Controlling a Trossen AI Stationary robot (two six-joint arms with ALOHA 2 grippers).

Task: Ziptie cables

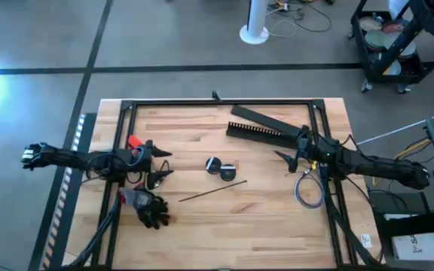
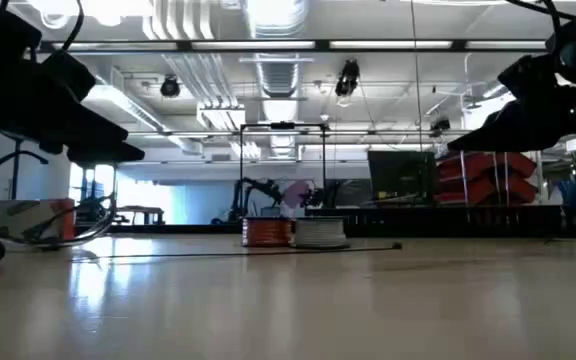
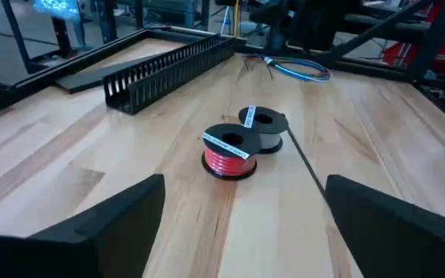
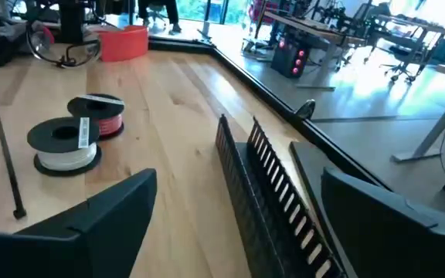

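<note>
The grey coiled cable (image 1: 309, 189) lies flat at the table's right, under my right arm; it also shows far off in the left wrist view (image 3: 296, 68). Thin black wire loops (image 4: 62, 48) lie at the left, by my left arm. The ziptie (image 1: 213, 191), a thin black strip, lies flat near the table's middle (image 4: 2, 147). My left gripper (image 1: 166, 163) hangs open above the left part of the table, facing the middle (image 3: 246, 185). My right gripper (image 1: 283, 162) hangs open at the right, beside the coil (image 4: 238, 181). Neither holds anything.
Two small wire spools (image 1: 221, 168), one red (image 3: 230, 150) and one white (image 3: 261, 123), stand at the middle. A black comb-toothed duct (image 1: 255, 132) and a flat black bar (image 1: 266, 118) lie at the far right. A black glove (image 1: 153, 211) and a red tub (image 4: 122, 42) sit at the left.
</note>
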